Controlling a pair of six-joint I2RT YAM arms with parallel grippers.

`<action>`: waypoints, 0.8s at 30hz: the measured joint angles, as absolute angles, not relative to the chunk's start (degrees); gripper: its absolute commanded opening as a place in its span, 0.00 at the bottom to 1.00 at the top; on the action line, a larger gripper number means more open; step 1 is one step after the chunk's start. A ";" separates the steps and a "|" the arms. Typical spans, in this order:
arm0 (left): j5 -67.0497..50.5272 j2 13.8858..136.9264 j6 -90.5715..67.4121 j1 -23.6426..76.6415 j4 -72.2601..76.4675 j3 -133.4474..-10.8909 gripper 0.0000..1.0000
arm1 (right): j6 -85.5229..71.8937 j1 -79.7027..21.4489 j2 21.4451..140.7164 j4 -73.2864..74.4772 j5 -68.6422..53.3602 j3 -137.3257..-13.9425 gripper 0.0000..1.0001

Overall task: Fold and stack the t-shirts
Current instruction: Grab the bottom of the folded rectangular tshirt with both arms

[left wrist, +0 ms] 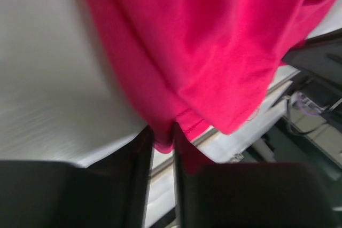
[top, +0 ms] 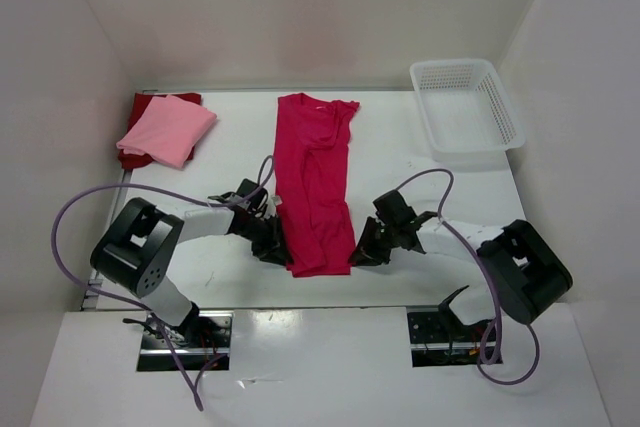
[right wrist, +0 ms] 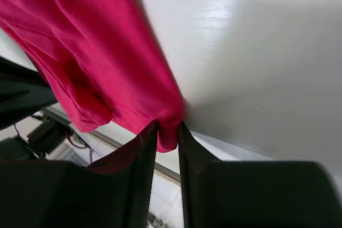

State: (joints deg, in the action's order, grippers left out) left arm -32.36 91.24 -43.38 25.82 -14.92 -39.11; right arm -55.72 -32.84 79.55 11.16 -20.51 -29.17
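Top external view checked: crimson-magenta shirt (top: 315,187) found laid lengthwise mid-table (top: 450,197), collar far, hem near, narrowed to a long strip. At the near-left hem corner, left gripper (top: 272,245); at the near-right corner, right gripper (top: 365,250). Confirmed in both wrist views: each pinching a small tuck of hem, jaws drawn almost together on the cloth. Noted at far left, well apart: pink shirt (top: 168,129) folded atop dark red shirt (top: 150,103). At far right, white basket (top: 452,65).

Risks, as judged:
- Shallow bite on both sides, hem edge only; liable to slip free on lifting or dragging.
- Possibly not all layers caught, leaving some cloth behind and spoiling the fold.
- Uneven travel between arms likely to skew hem against collar.
- Creases near collar apt to be folded in.
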 measured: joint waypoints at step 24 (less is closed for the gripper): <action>-33.67 71.20 -43.42 24.93 -33.45 -36.75 0.00 | -61.17 -39.79 59.44 27.03 -27.11 -28.16 0.01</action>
